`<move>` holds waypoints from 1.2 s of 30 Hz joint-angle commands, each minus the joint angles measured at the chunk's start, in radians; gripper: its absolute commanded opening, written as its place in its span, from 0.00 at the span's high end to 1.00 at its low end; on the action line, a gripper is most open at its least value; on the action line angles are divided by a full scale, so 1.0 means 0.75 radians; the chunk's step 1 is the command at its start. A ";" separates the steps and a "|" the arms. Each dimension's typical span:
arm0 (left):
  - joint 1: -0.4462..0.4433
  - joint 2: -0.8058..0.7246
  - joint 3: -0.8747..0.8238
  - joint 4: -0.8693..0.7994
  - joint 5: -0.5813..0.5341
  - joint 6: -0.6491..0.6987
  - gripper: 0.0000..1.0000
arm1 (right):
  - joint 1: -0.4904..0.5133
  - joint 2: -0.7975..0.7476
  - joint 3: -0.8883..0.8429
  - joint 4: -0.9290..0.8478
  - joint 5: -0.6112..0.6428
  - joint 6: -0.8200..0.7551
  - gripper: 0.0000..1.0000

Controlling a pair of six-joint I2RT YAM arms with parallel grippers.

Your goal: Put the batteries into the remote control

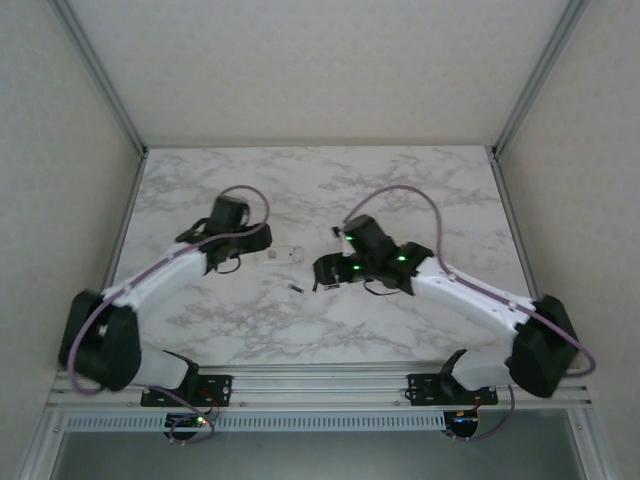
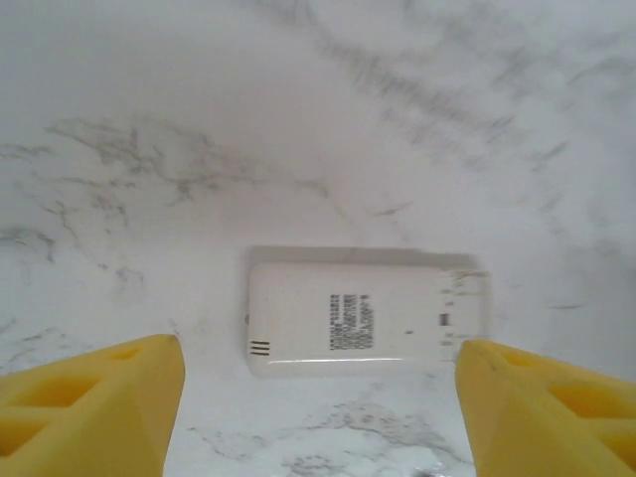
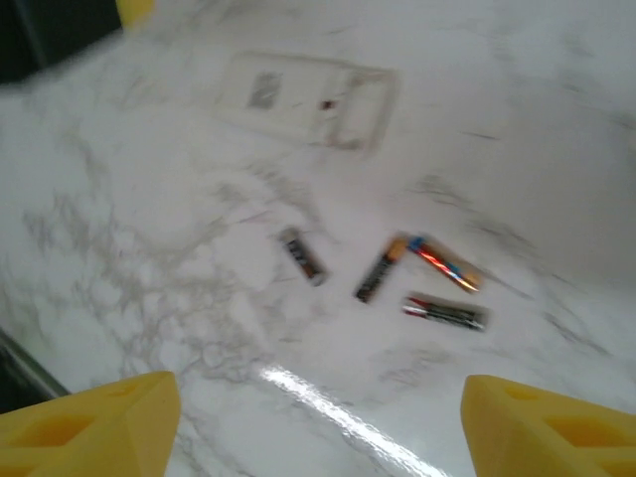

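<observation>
Four batteries (image 3: pixel 379 269): loose on the worktop (image 1: pixel 420 190), well apart from the remote control (image 2: pixel 343 320); three lie close together, one sits apart to their left.
Battery axes: each points a different way; two meet at one end in a V, and the nearest lies almost level.
Remote control: white, label side up, long axis across the left wrist view.
Battery bay (image 2: pixel 463 313): at the remote's right end; contents cannot be told.
Left hand (image 2: pixel 318 417): released, yellow fingers (image 2: pixel 89 407) spread wide, remote just beyond them.
Right hand (image 3: pixel 318 432): released, grasping nothing, batteries ahead of it.
Worktop: white marble with grey veins, ringed by pale walls (image 1: pixel 60 150) and metal frame rails (image 1: pixel 100 75).
</observation>
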 commanded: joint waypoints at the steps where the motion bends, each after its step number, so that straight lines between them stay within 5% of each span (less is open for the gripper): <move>1: 0.146 -0.150 -0.124 0.112 0.262 -0.049 0.23 | 0.093 0.214 0.168 -0.122 0.058 -0.207 0.33; 8: 0.302 -0.307 -0.209 0.088 0.336 -0.046 0.00 | 0.099 0.657 0.515 -0.245 0.139 -0.242 0.48; 17: 0.302 -0.324 -0.198 0.061 0.324 -0.047 0.00 | 0.141 0.966 0.752 -0.365 0.175 -0.330 0.58; 27: 0.304 -0.297 -0.207 0.062 0.283 -0.049 0.00 | 0.179 1.090 0.826 -0.393 0.152 -0.339 0.74; 33: 0.302 -0.300 -0.209 0.058 0.267 -0.048 0.00 | 0.183 1.065 0.825 -0.422 0.160 -0.320 0.72; 36: 0.303 -0.299 -0.208 0.059 0.260 -0.046 0.00 | 0.185 0.993 0.803 -0.417 0.181 -0.300 0.61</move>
